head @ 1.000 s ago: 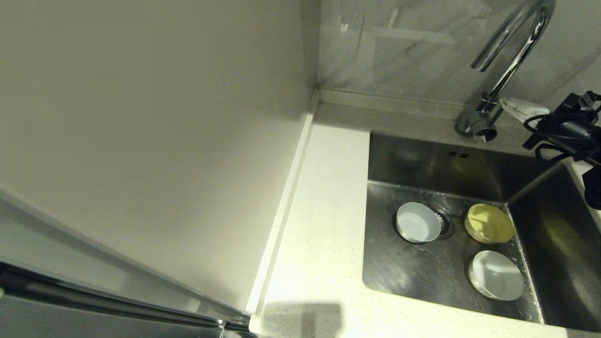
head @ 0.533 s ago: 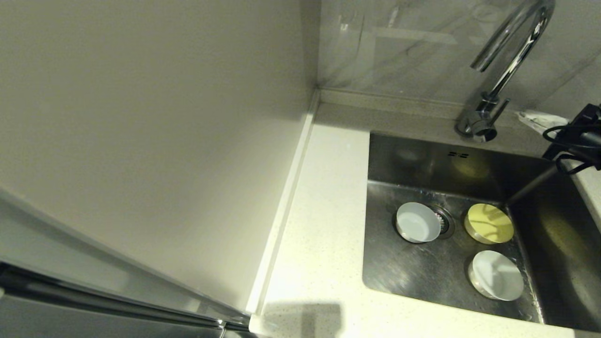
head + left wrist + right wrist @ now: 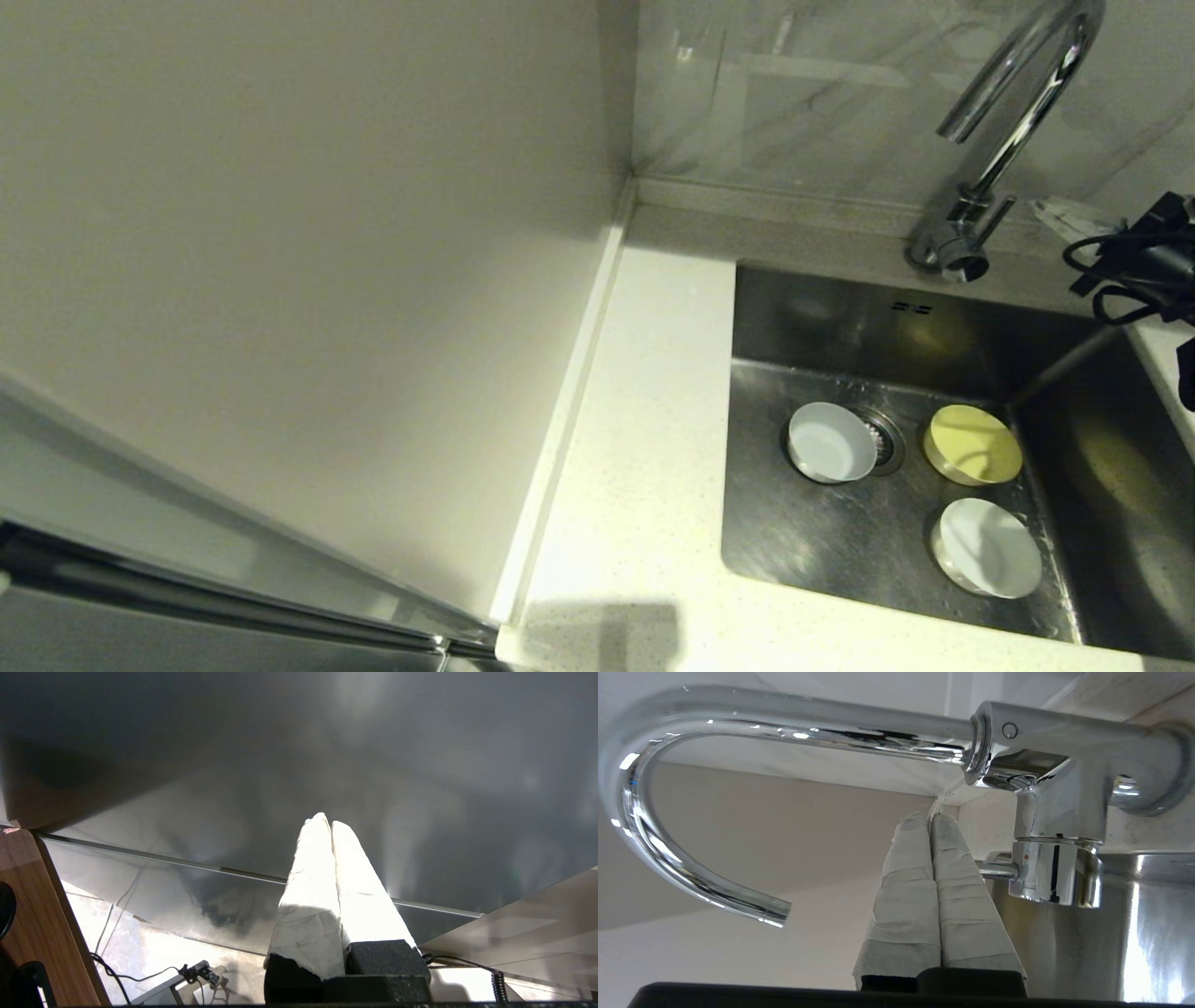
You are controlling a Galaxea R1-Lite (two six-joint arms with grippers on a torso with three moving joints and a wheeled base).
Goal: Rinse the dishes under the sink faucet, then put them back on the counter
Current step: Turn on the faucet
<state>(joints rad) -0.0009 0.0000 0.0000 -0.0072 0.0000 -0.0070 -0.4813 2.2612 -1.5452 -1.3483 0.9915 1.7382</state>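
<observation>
Beside faucet lever, right hand shut, empty

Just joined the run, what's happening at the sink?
Three small round bowls, pale bluish-white, yellow and white, sit in the stainless steel sink. The right pincer, shut and empty, is beside the chrome gooseneck faucet near its thin side lever. No water visible. The left pincer is parked, shut.

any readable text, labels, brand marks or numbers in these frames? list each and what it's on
None readable.
Faucet: no brand mark or lettering; only a small red dot on its valve body.
Three bowls in the sink, pale blue, yellow, white: plain.
Counter: plain.
</observation>
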